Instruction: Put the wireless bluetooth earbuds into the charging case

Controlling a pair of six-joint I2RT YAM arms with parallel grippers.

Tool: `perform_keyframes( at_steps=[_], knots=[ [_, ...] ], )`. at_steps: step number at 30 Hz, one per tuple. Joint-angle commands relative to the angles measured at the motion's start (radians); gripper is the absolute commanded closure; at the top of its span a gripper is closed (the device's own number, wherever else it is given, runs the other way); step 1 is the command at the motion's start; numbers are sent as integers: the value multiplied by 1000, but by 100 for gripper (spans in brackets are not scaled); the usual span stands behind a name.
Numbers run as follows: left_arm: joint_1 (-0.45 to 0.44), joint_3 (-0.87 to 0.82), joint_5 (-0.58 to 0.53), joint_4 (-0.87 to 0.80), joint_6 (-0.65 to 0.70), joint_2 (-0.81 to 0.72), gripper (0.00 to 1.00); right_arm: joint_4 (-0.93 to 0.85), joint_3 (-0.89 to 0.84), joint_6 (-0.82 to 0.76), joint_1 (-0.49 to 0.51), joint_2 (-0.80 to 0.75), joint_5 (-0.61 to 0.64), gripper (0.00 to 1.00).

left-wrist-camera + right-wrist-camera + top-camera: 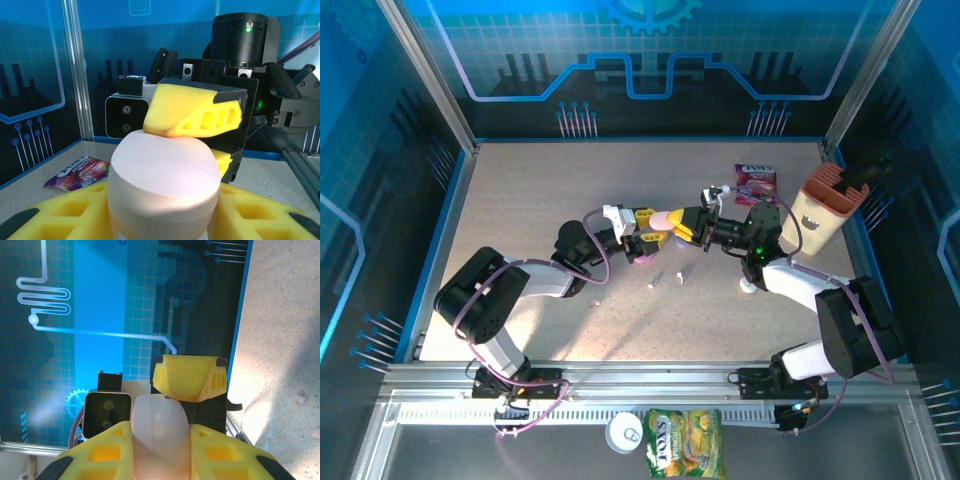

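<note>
**Pink case between both end effectors, earbuds loose on the worktop**

Top view: the left end effector [655, 233] and the right end effector [680, 225] meet tip to tip at the centre of the frame. A pale pink case [665, 218] is between them. Two tiny pale earbuds [656, 280] lie side by side on the speckled worktop [520, 200], just below centre and apart from the case. A purple snack packet [757, 183] lies to the upper right of the end effectors. A tan cup [825, 205] stands at the right edge, close to the right arm. At the bottom of the frame, outside the rail, sit a green bag [682, 442] and a round white tin [623, 432].

Left wrist view: the left end effector's yellow fingers [60, 220] run along the bottom edge. They lie at both sides of the case and are still closing on it. One finger of the right end effector [192, 112] lies across the top of the case from the upper right. The black body of the right arm behind it hides much of the far worktop. The snack packet shows at lower left.

Right wrist view: the right end effector's fingers [225, 455] clamp the case at bottom centre. A yellow finger of the left end effector [190, 377] sits just above the case and blocks what lies beyond. The left wrist's camera block [106, 412] is to its left. Two earbuds lie on the worktop at the right edge of the frame.
</note>
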Motion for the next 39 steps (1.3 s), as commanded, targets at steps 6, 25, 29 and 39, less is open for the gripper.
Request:
perform_keyframes(
  at_steps=[6, 25, 29, 39],
  knots=[
    [-8, 11, 36, 26, -4, 3, 63, -6, 0, -27, 12, 18, -5, 77],
    [39, -91, 58, -198, -130, -157, 61, -902, 203, -871, -90, -249, 142, 29],
    [39, -109, 57, -260, -160, -211, 61, -1130, 337, -1203, -26, -308, 179, 22],
    [41, -111, 84, -385, -176, -320, 61, -1332, 433, -1717, 230, -344, 525, 9]
  ],
)
